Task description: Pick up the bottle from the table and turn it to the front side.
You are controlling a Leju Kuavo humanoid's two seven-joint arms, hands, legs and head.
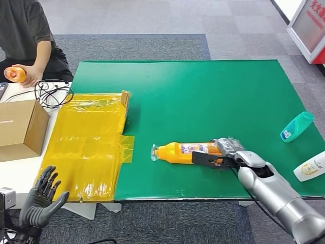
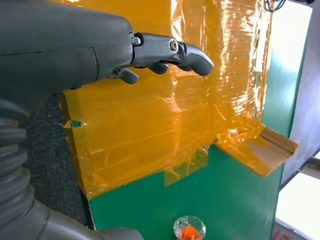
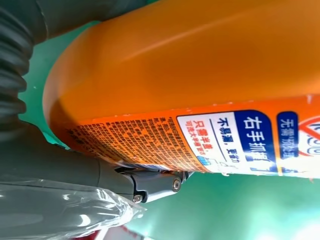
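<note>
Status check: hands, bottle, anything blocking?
Right hand grips the orange bottle, lying on the green mat. Left hand open, low beside the table. Nothing blocking nearby.

1. The orange bottle (image 1: 184,151) lies on its side on the green table, near the front edge.
2. Its clear cap end points toward the yellow taped sheet.
3. A blue-and-white label with small printed text (image 3: 211,140) covers part of its body.
</note>
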